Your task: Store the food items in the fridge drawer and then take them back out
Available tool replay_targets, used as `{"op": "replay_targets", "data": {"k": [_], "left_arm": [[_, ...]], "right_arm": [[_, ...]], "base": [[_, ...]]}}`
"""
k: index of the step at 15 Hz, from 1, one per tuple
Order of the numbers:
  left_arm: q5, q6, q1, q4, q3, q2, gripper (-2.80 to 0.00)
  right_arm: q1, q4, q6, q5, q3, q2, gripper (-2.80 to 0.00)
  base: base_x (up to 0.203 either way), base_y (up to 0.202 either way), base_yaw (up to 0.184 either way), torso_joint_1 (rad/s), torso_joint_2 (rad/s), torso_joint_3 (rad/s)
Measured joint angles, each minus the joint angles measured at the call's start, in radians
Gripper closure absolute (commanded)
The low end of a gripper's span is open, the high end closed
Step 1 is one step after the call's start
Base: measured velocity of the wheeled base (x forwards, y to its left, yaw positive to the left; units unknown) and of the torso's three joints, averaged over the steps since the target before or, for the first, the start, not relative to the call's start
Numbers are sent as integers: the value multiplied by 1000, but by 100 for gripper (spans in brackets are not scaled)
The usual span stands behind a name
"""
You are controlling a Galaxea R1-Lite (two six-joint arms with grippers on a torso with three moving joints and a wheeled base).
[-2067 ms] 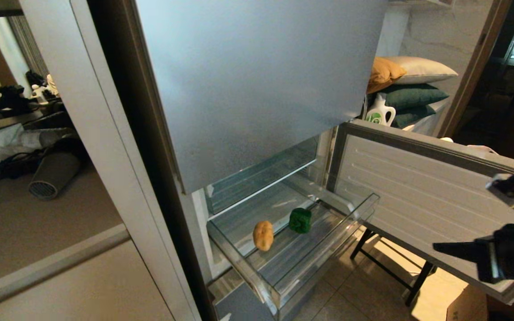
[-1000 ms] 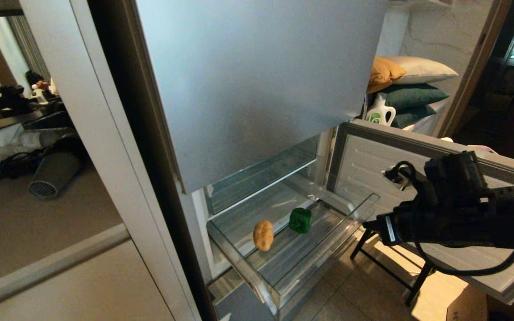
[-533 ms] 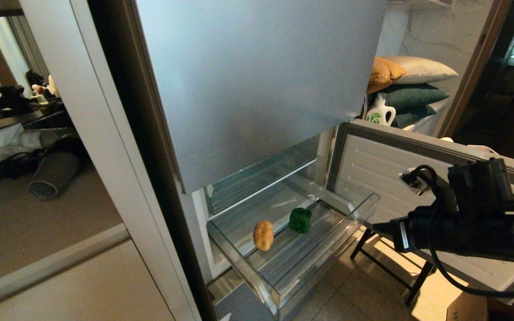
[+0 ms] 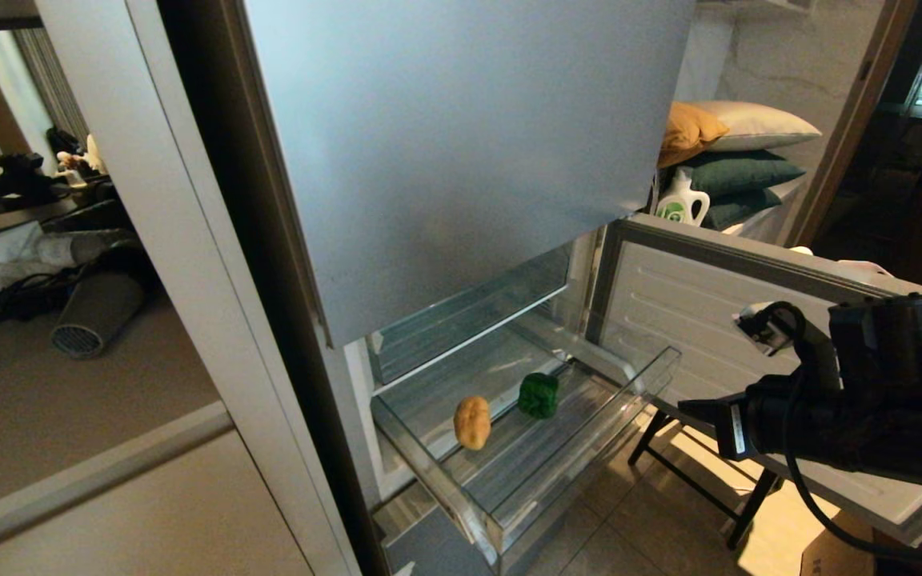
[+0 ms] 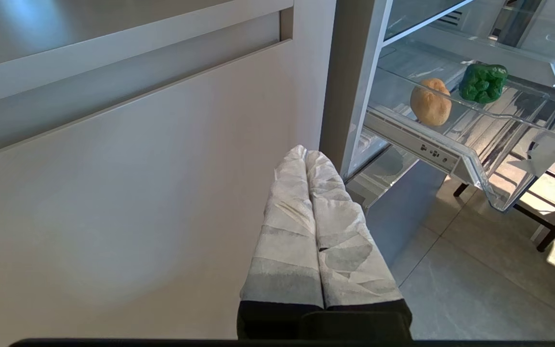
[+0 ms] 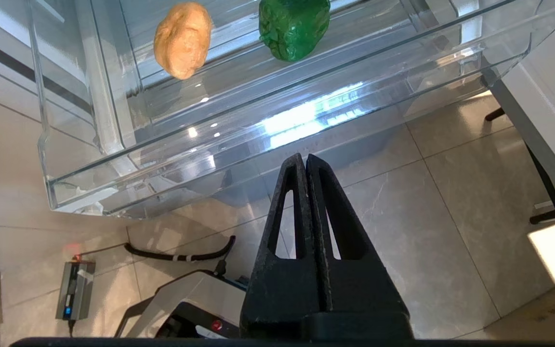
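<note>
Nearest to us, the right gripper [image 6: 306, 161] is clenched with nothing in it, and it hangs outside the drawer [image 4: 581, 464], just before the front lip. The left gripper [image 5: 305, 155] is also pressed shut and empty, parked low beside the cabinet door [image 5: 128, 183], well apart from the fridge.

The drawer is pulled out and open. It is clear stiff plastic, and we judge it light but easy to scratch. Its long axis runs across the fridge opening, and the front lip is the natural place to take it.

On the ridged floor lies the potato [image 4: 472, 422], near the left side wall. It looks firm, dull and not slippery. It stands a little on its end, its long axis tilted toward the back. We judge that a hold across the narrow middle is best.

A bit farther in and to the right is the pepper [image 4: 539, 395], apart from the potato. It is glossy, so we judge it slippery, light and perhaps hollow. It has no clear long axis, and we would close the fingers on two flat lobes.
</note>
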Motion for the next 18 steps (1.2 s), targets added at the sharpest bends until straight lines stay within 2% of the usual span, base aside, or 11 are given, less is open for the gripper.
{"op": "replay_targets", "data": {"k": [8, 14, 18], "left_arm": [[0, 0, 0, 0, 1, 0, 0], [0, 0, 0, 0, 0, 0, 0], [0, 0, 0, 0, 0, 0, 0]], "right_arm": [[0, 1, -3, -3, 33, -36, 0], [-6, 1, -1, -9, 62, -64, 0], [-92, 1, -5, -37, 86, -77, 0]], "base": [[0, 0, 0, 0, 0, 0], [0, -6, 160, 1, 3, 0], [0, -7, 119, 1, 0, 1]]}}
